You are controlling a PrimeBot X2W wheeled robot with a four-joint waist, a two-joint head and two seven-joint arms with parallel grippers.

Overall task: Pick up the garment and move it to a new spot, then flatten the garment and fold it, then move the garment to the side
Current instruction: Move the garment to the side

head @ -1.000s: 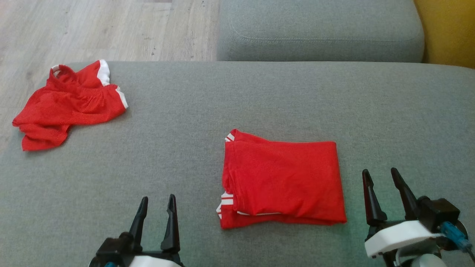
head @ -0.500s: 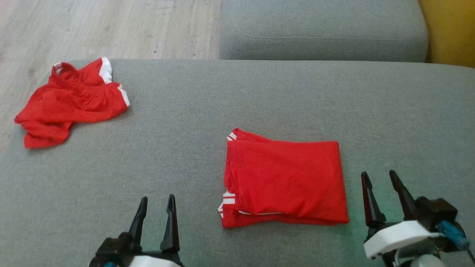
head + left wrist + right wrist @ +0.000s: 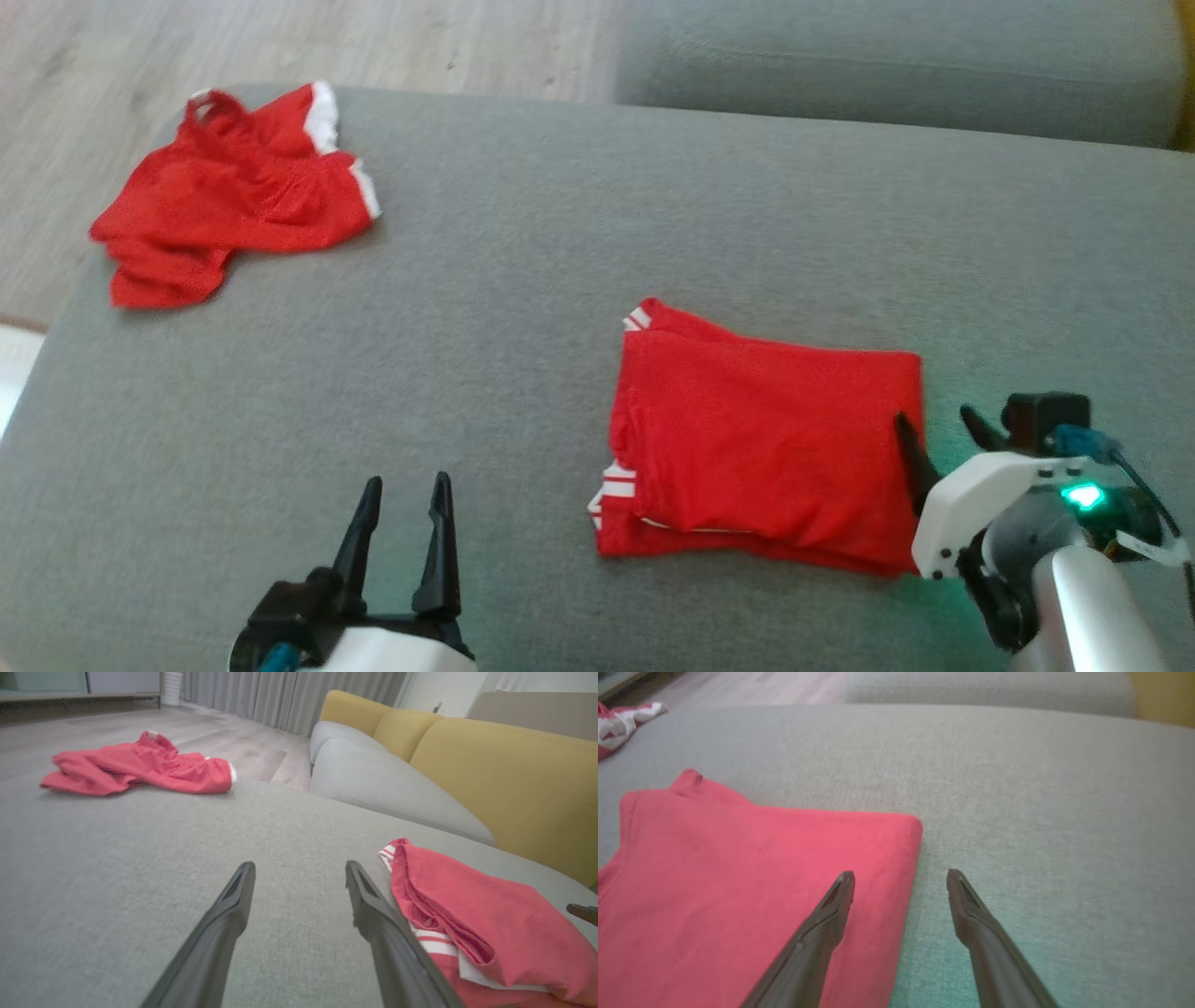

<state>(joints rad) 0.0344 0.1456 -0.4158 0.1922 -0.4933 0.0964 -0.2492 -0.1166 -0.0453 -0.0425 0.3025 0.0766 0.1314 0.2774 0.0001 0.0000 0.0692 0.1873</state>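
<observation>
Head camera has swung. The whole scene sits further right and higher in its view, and slightly tilted; that is a camera move, not the clothes. A pale patch (image 3: 11,373) has come in at the left edge, past the grey cushion (image 3: 420,355).

The right gripper (image 3: 932,413) has moved left, from bare cushion clear to the right of the folded red garment (image 3: 766,439) to its right edge. Its fingers now straddle that edge: the left finger (image 3: 833,910) over red cloth, the right over cushion. Contact with the cloth: cannot tell.

In the head view the fingers look shorter, tipped further away. The wrist has turned, so its green light (image 3: 1083,495) now faces up, and the pale forearm (image 3: 1092,607) has come into view.
</observation>
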